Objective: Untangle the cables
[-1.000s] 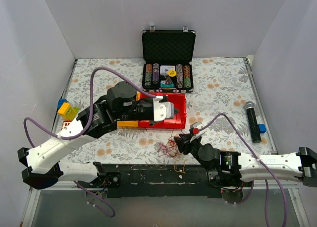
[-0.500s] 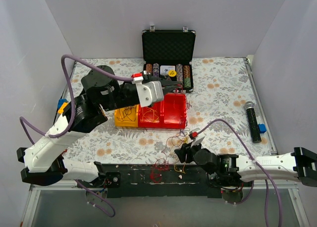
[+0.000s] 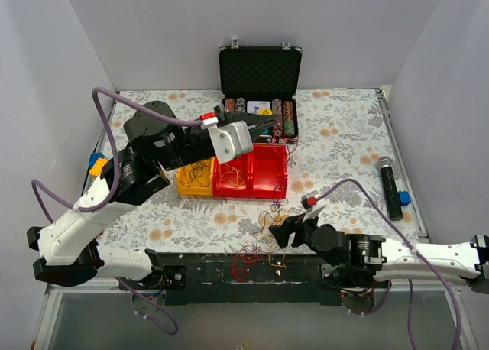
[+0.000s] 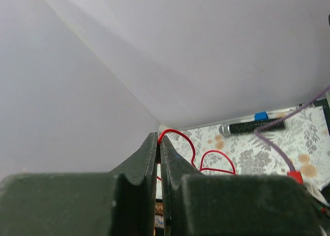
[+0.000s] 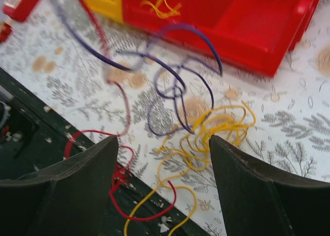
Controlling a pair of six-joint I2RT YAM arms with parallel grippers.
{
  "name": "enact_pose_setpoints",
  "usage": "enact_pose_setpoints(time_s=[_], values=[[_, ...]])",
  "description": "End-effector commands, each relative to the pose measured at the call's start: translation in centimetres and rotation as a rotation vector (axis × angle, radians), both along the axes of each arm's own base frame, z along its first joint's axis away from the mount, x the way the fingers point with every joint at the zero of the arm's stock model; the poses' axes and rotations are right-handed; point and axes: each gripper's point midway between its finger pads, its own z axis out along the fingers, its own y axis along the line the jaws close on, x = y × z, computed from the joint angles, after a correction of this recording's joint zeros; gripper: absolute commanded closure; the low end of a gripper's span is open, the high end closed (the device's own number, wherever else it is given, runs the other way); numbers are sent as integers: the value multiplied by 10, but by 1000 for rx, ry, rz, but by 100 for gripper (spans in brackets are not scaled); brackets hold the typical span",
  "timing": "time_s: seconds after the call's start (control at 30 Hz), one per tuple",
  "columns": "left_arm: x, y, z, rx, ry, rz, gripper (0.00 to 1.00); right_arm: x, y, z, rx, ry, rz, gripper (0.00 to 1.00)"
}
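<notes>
Left gripper [image 4: 158, 138] raised above far-centre surface [image 3: 344, 136], jaws pressed together on red cable [image 4: 192, 149]. Right gripper [image 5: 164, 143] low at near edge, jaws spread over loose cables [image 5: 206, 129]: yellow, purple, red loops, some spilling over near edge. Red-and-yellow bin [image 3: 267, 174] just behind, holding more wire. Open chip case [image 3: 260, 71] at far edge; microphone [image 3: 390, 186], blue block [image 3: 404, 198] near right edge.

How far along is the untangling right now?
Done: a few thin orange wires lie in the red plastic bin. In hand: left gripper shut on a thin red wire, lifted. Left: purple, yellow and red loops tangled on the table below the open right gripper.
</notes>
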Motion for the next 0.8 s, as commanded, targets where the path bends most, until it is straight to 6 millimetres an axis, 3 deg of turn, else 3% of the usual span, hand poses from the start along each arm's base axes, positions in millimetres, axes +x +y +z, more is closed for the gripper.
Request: enact_pose_setpoints(time_s=[0.0, 0.2, 0.53, 0.77], values=[[0, 7, -11, 18, -28, 24, 100, 9, -3, 62, 74, -92, -21, 17], [1, 8, -11, 25, -51, 34, 100, 14, -5, 97, 82, -156, -30, 13], [1, 4, -32, 84, -58, 18, 100, 26, 13, 222, 183, -416, -5, 12], [-4, 5, -47, 113, -41, -3, 100, 35, 7, 260, 154, -563, -44, 12]])
